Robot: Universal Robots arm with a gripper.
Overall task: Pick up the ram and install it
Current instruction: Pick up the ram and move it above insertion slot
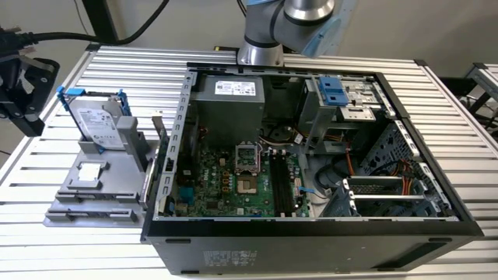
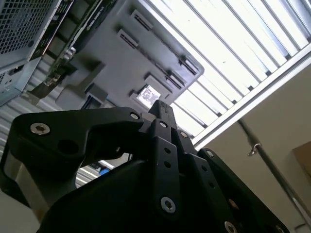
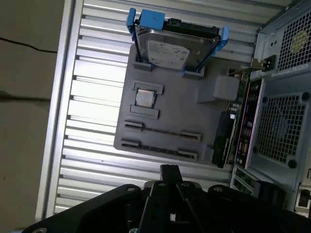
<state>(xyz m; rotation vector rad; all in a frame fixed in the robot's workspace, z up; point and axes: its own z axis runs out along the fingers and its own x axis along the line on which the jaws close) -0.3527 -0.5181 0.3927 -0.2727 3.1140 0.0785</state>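
I see open air above the low end of the gray tray — an upright hard drive walls its other end, and a standing card fences the computer case side.

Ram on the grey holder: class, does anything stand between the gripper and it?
Nothing visible does. In the first wrist view the gripper hangs just past the grey holder's edge, nearest the ram stick in its outer row.

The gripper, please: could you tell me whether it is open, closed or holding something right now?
Gripper: closed, with nothing held.
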